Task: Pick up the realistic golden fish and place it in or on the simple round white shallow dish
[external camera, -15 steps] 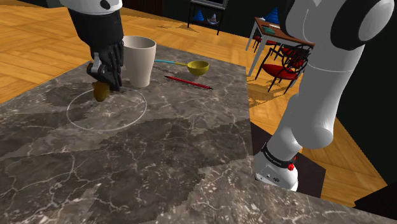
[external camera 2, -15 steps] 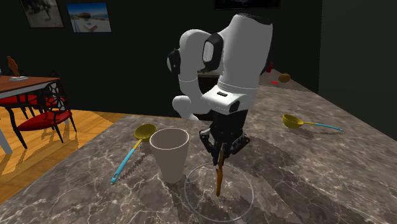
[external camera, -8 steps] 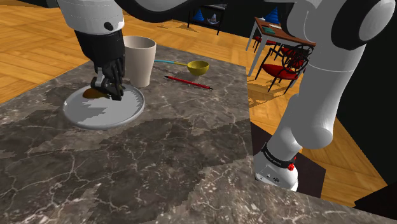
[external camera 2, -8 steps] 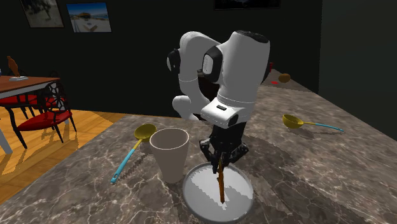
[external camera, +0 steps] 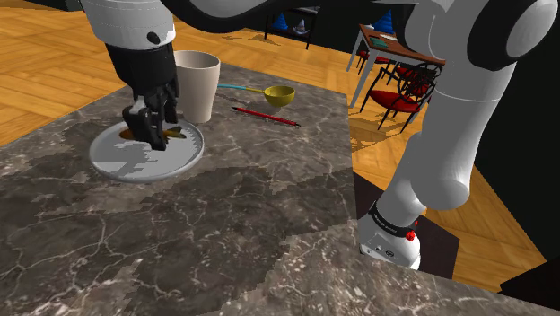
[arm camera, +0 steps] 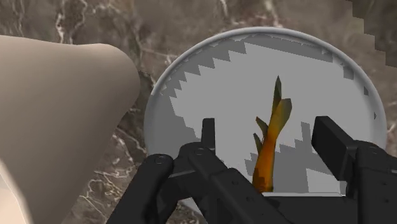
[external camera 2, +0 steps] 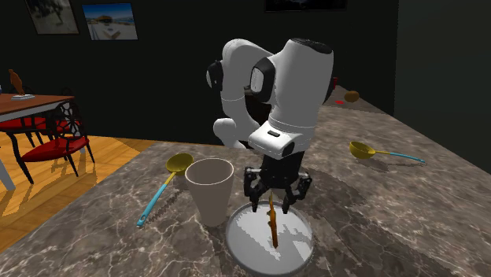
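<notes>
Shoulder view, near to far. On the dark veined worktop (external camera: 233,224) stands a round, shallow, pale grey dish (external camera: 135,172). In it lies the golden-orange fish (external camera: 179,135), a thin body with its length running across the dish floor. The second exterior view shows it as a narrow strip (external camera 2: 272,227) inside the rim. The black claw (external camera 2: 272,204) hangs directly over the dish with its fingers (arm camera: 208,132) spread apart. In the wrist view one finger stands to either side of the fish (arm camera: 270,143), with bare dish floor (arm camera: 210,83) visible between each finger and the fish, so nothing is clasped. Just beyond the dish, close to its rim, stands a tall cream cup (external camera: 196,85), upright; nothing shows inside its open mouth (external camera 2: 209,169). Past the cup a red pencil (external camera: 266,115) lies flat on the worktop. Farther still lies a yellow-bowled spoon (external camera: 279,92) with a blue handle. Beyond the worktop's edge are a wooden floor and red-seated chairs (external camera: 395,97).
</notes>
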Tool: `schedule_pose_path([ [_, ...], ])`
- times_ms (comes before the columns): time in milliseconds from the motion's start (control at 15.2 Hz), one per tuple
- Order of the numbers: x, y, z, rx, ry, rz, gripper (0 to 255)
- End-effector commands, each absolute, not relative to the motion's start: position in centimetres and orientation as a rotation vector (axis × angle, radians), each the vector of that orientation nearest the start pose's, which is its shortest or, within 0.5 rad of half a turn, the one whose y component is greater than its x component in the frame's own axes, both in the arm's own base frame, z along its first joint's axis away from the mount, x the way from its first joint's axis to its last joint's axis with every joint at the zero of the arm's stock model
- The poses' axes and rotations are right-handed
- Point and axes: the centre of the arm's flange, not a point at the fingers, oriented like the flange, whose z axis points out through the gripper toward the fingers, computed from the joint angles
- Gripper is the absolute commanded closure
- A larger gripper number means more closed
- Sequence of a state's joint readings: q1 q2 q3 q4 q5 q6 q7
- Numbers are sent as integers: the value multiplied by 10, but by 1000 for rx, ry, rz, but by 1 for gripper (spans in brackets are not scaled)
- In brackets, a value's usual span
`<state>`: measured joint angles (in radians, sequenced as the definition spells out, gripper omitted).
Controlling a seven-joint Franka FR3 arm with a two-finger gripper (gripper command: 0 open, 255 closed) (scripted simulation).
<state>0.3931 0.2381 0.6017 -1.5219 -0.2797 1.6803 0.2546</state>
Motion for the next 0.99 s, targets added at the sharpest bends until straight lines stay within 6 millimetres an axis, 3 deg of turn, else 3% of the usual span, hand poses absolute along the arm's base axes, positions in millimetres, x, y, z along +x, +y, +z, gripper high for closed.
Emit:
schedule_pose_path([
  [0,390,484,539,-3041,-1224,-88,0],
  [198,390,484,539,-3041,-1224,-88,0],
  [462,385,490,589,-3041,-1224,-88,0],
  [924,385,490,589,-3041,-1224,-88,0],
])
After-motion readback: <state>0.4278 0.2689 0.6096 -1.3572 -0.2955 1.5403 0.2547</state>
